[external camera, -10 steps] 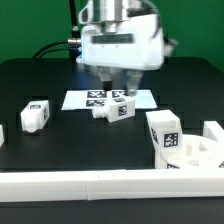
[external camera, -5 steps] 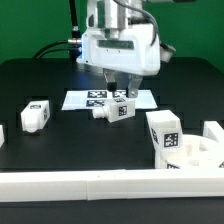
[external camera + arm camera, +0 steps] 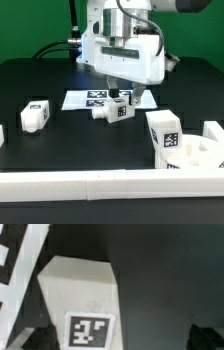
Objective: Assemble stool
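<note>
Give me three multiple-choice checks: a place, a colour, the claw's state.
1. Where does the leg under the claw lie? A. at the exterior view's far left. B. by the marker board. C. in the air.
2. What colour is the table? A. black. B. white. C. brown.
3. The claw is: A. shut on the leg. B. open. C. out of view.
Key: 1 B, it lies at that board's front edge; 2 A, the surface is dark throughout; 3 B, the wrist view shows the fingers wide apart.
</note>
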{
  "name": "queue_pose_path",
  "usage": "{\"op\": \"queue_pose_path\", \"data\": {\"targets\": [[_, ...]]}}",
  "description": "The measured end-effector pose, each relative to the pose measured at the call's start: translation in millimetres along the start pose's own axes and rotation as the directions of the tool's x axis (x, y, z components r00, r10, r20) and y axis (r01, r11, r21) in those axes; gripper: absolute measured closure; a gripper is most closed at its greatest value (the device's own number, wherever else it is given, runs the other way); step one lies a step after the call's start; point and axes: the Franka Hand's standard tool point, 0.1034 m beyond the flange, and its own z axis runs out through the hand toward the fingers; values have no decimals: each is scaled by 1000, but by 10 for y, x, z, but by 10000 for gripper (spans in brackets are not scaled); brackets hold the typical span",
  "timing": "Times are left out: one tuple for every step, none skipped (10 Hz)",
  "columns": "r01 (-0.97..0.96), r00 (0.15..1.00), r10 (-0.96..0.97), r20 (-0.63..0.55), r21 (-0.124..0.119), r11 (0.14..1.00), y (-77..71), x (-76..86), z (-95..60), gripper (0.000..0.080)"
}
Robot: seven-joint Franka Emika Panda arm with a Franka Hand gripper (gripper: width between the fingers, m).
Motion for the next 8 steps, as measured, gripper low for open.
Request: {"op": "queue_pose_path", "data": {"targets": [[3, 1000, -3, 2, -2, 1000, 1, 17, 3, 151], [-2, 1000, 2, -2, -4, 1000, 16, 69, 5, 151], [-1, 1000, 1, -3, -3, 1000, 14, 66, 5, 151], [-1, 1000, 1, -3, -3, 1000, 15, 66, 5, 151], [-11, 1000, 11, 1, 0, 1000, 18, 86, -10, 151], [-61, 998, 60, 24, 26, 998, -9, 160, -139, 151], [-75, 997, 74, 34, 41, 996, -24, 171, -216, 151], [-75, 997, 74, 36, 37, 997, 4, 157, -216, 151]]}}
